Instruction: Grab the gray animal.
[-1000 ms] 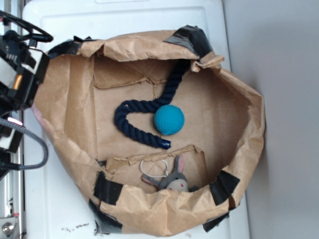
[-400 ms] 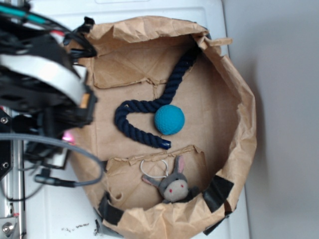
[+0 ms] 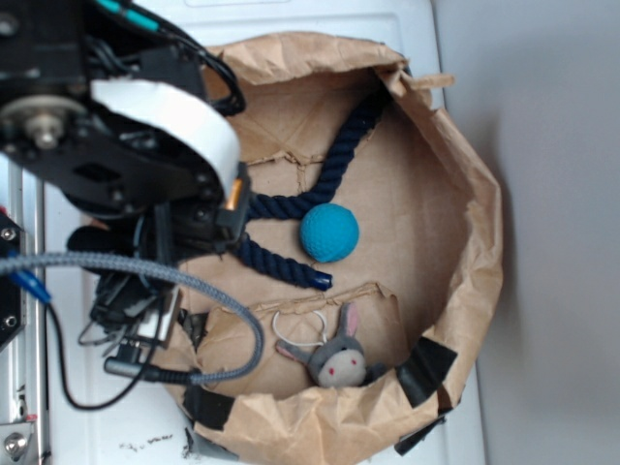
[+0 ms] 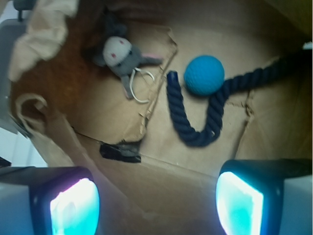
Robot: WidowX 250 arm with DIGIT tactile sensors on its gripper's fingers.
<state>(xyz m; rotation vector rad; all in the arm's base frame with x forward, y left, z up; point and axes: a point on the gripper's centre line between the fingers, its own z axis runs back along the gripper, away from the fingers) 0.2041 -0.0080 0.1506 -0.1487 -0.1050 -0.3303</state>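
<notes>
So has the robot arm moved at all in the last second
Yes. In the exterior view the arm has swung right, from the bag's left rim to over the paper bag, covering the left loop of the blue rope.

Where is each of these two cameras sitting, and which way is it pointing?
Exterior: overhead, looking straight down into the paper bag; the robot arm covers the left.
Wrist: on the arm, looking into the bag past the open end effector, whose fingers frame the bottom.
Both show the gray animal, teal ball and blue rope.

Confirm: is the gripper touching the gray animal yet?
No. In the wrist view the gray animal lies far from the open gripper, nothing between the fingers.
</notes>
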